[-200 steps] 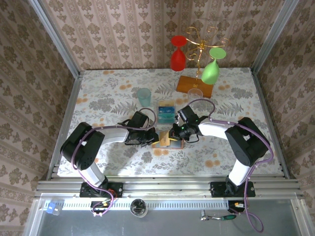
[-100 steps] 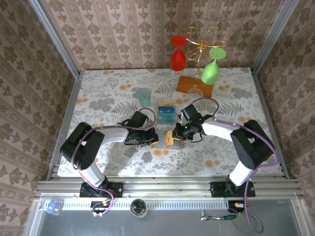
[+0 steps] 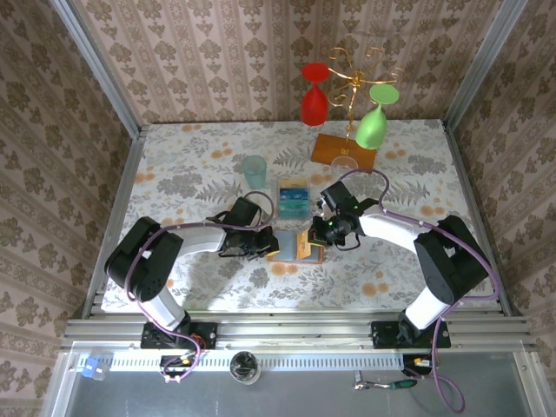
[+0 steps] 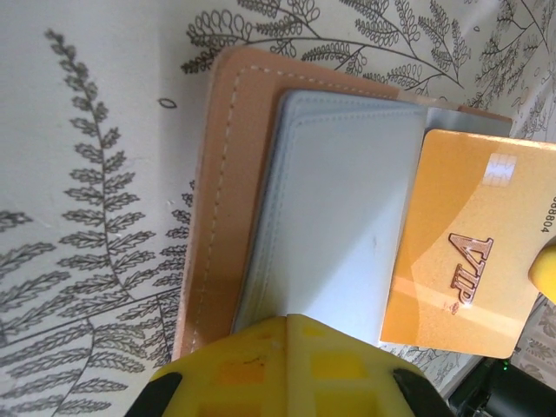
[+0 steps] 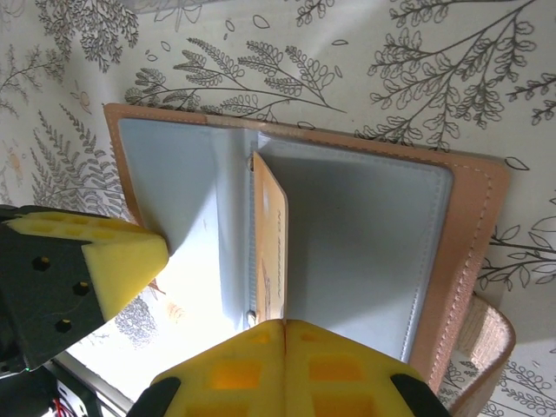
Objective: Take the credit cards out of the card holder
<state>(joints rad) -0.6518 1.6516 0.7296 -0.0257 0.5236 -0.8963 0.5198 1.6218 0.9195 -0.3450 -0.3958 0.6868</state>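
One card stands partly out of its pocket: the right gripper (image 5: 285,334), fingers pressed together on the end of the gold VIP card (image 4: 460,261), should by my judgement draw it straight along the slot without twisting. Meanwhile the left gripper (image 4: 287,334), its fingers likewise pressed together with nothing between them, should bear down on the left half of the card holder (image 4: 228,174) so it neither lifts nor slides. Tan leather with pale stitching outside and smooth grey-blue pockets (image 4: 339,200) inside, the holder lies open and flat on the floral tablecloth (image 3: 191,174) between the two grippers, with a stack of blue and teal cards (image 3: 293,198) just beyond its far edge.
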